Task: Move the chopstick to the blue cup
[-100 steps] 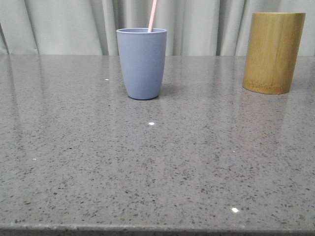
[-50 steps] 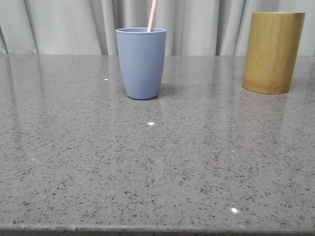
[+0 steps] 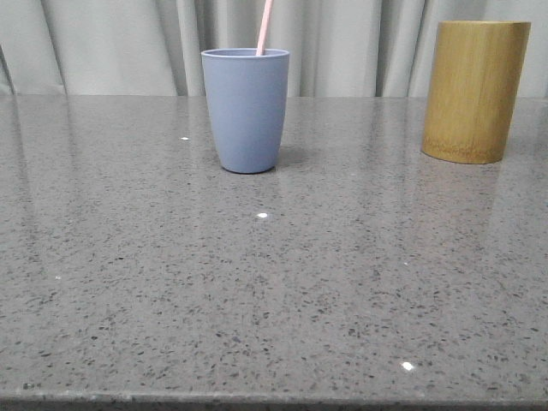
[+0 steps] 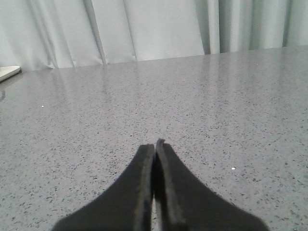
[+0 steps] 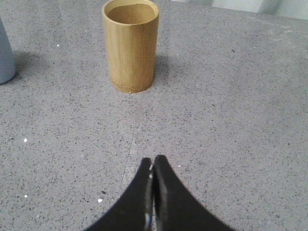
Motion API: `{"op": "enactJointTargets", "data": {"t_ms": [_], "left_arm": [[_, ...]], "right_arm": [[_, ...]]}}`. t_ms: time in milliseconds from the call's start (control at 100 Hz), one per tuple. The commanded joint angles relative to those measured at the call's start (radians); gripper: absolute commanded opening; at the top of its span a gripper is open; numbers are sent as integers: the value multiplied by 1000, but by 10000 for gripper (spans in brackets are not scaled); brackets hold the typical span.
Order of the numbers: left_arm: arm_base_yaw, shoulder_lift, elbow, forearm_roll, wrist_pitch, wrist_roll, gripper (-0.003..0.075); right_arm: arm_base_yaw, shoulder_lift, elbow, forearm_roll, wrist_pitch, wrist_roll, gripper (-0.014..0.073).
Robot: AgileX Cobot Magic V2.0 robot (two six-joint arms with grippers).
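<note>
The blue cup point(image 3: 247, 109) stands upright on the grey speckled table, left of centre in the front view. A thin pale pink chopstick point(image 3: 265, 27) rises out of it and leans slightly right. A sliver of the blue cup point(image 5: 6, 55) also shows in the right wrist view. My left gripper point(image 4: 154, 145) is shut with nothing between its jaws, low over bare table. My right gripper point(image 5: 153, 161) is shut and empty as well, some way short of the bamboo holder. Neither gripper appears in the front view.
A taller yellow-brown bamboo holder point(image 3: 475, 91) stands at the back right; its inside point(image 5: 130, 13) looks empty in the right wrist view. Grey curtains point(image 3: 120, 43) hang behind the table. A pale flat object point(image 4: 8, 72) lies at the table's far left edge.
</note>
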Motion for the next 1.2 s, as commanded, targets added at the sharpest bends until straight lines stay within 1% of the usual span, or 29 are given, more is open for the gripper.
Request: {"op": "enactJointTargets", "data": {"t_ms": [0,150,240,360,580,700,820,1020,1120,1190], "left_arm": [[3,-34,10,1,-90,-13,-19],[3,-34,10,1,-90,-13,-19],[3,-34,10,1,-90,-13,-19],[3,-34,10,1,-90,-13,-19],[3,-34,10,1,-90,-13,-19],[3,-34,10,1,-90,-13,-19],[3,-34,10,1,-90,-13,-19],[3,-34,10,1,-92,-13,-19],[3,-34,10,1,-92,-13,-19],[3,-34,10,1,-92,-13,-19]], "right_arm": [[-4,7,-22,-13,-73,-1,-67],[-4,7,-22,-13,-75,-1,-67],[-4,-4,6,-29,-117,-1,-67],[-4,-70,110,-29,-243,-1,-67],[-4,-242,407,-55,-596,-1,-67],[-7,-343,535,-55,-703,-1,-67],[-48,-446,634,-50,-749,-1,-67],[-134,-439,727,-10,-852,4,-67],[-143,-439,771,-5,-912,7,-67],[-143,-439,788,-5,-926,7,-67]]}}
